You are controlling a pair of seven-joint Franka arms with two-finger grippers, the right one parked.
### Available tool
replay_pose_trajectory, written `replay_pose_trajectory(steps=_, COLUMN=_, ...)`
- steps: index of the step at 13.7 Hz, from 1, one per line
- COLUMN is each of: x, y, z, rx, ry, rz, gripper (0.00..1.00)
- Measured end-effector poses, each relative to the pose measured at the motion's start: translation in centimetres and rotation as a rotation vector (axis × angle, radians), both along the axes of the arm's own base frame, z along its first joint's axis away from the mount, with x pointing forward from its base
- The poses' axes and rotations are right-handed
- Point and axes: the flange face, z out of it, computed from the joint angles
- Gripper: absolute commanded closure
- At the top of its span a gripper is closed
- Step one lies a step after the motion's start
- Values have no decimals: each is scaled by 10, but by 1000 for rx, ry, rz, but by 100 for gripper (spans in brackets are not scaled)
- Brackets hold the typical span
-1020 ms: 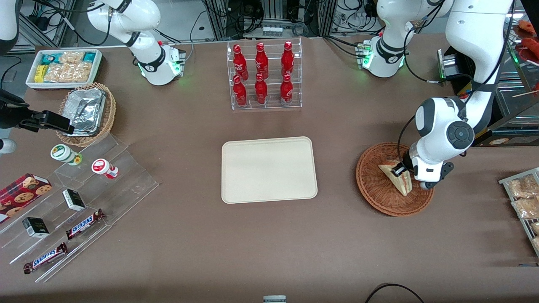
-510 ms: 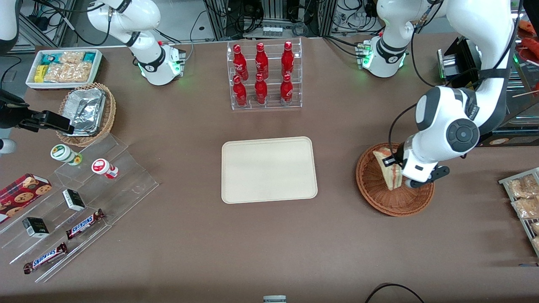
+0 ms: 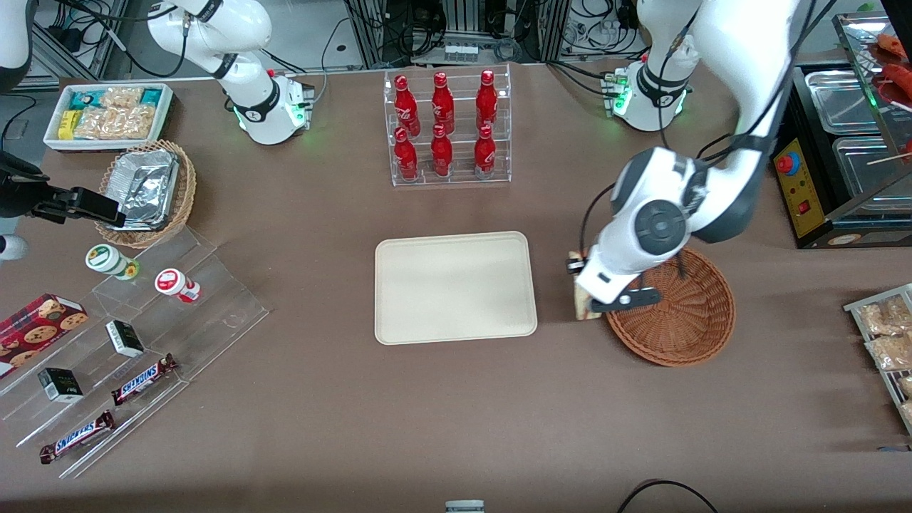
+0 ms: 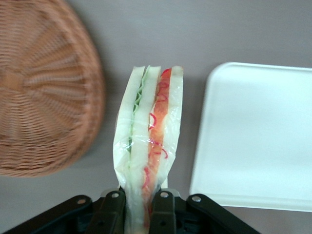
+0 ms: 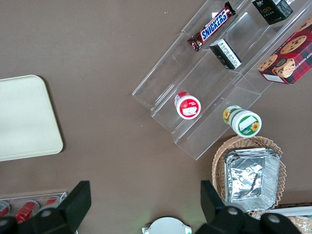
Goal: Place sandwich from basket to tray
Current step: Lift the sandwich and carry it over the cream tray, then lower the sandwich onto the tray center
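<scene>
Item: 1 sandwich (image 4: 148,146), clamped by its end in our claw (image 4: 139,204), long axis running straight out from the fingers. Position: aloft over bare surface (image 4: 146,34), between basket (image 4: 44,87) and tray (image 4: 253,136). We judge the tray lies just beside the claw, away from the basket.

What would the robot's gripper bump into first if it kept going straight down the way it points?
Probably bare table. The gripper, shut on the sandwich, points down at the gap between the basket and the tray; the sandwich's tip would touch first.
</scene>
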Motion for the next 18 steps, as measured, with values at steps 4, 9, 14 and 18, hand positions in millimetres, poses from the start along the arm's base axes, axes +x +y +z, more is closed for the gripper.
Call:
replay_pose_trajectory(steps=4, x=-3, y=-69, z=-11, rx=-21, ry=-10, rz=-46, gripper=100)
replay_pose_trajectory(steps=9, x=-13, y=-150, z=-35, rx=-27, ry=-13, rz=22, gripper=100)
replay_pose_trajectory(steps=14, x=-24, y=-206, z=-53, rx=-66, ry=-57, rz=78, gripper=100)
replay_pose_trajectory(steps=18, x=-37, y=-238, z=-72, rx=-42, ry=-90, rz=76, gripper=100)
